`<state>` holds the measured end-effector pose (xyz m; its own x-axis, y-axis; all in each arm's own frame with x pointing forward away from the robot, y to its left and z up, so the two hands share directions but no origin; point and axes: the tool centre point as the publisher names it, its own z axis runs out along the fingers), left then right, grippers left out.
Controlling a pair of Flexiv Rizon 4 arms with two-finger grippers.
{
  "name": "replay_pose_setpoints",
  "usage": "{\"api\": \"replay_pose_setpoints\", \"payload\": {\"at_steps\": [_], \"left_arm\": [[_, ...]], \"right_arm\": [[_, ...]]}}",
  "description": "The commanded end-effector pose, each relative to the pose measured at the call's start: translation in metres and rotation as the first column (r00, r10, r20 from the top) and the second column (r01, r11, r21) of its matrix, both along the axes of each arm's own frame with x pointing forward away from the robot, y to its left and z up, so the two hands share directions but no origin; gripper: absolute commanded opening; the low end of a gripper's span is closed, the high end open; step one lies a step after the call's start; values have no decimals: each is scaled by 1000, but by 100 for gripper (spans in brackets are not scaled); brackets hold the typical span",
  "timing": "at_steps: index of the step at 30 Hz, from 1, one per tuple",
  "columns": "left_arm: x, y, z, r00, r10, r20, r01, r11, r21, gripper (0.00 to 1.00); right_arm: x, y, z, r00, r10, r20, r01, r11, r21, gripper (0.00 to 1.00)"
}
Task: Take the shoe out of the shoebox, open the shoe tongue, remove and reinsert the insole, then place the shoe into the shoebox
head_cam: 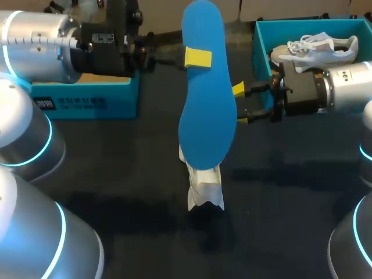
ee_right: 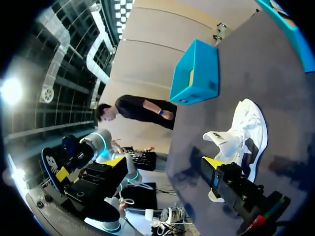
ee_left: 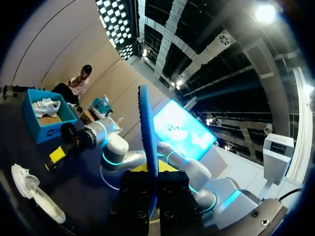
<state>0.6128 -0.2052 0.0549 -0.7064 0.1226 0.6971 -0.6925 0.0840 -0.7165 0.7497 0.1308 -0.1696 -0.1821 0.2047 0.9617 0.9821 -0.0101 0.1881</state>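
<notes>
Up in the middle, left claw (head_cam: 196, 58) grips the blue insole (head_cam: 206, 116) high, clear of the shoe (head_cam: 204, 186); right claw (head_cam: 247, 104) sits open nearby.

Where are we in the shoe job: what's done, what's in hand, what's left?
Done: the shoe lies out on the table, its tongue seemingly pulled open, and the insole is out. In hand: the left pincer holds the insole up above the shoe, and the right pincer is open beside it. Left: reinsert the insole, then put the shoe into the shoebox.
</notes>
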Motion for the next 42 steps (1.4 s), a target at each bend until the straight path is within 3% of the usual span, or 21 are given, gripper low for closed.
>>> {"api": "replay_pose_setpoints", "payload": {"at_steps": [1, 7, 12, 16, 17, 19, 22, 37, 42], "left_arm": [[-4, 13, -11, 989, 23, 143, -16, 999, -48, 0], [3, 25, -20, 943, 48, 328, -27, 997, -68, 0], [14, 28, -30, 837, 62, 544, -8, 995, -101, 0], [20, 27, -36, 669, 54, 742, 86, 985, -149, 0], [20, 27, -38, 661, 51, 749, 92, 985, -147, 0], [23, 28, -42, 555, 42, 830, 152, 977, -152, 0], [26, 31, -46, 501, 29, 865, 164, 978, -128, 0], [26, 31, -46, 501, 29, 865, 164, 978, -128, 0], [27, 36, -62, 315, 60, 947, 193, 973, -126, 0]], "right_arm": [[0, 2, 0, 1000, -3, -1, 3, 1000, -3, 100], [0, 2, 0, 1000, -3, -1, 3, 1000, -3, 100], [0, 2, 0, 1000, -3, -1, 3, 1000, -3, 100], [0, 2, 0, 1000, -3, -1, 3, 1000, -3, 100], [0, 2, 0, 1000, -3, -1, 3, 1000, -3, 100], [0, 2, 0, 1000, -3, -1, 3, 1000, -3, 100], [0, 2, 0, 1000, -3, -1, 3, 1000, -3, 100], [0, 2, 0, 1000, -3, -1, 3, 1000, -3, 100], [0, 2, 0, 1000, -3, -1, 3, 1000, -3, 100]]}}
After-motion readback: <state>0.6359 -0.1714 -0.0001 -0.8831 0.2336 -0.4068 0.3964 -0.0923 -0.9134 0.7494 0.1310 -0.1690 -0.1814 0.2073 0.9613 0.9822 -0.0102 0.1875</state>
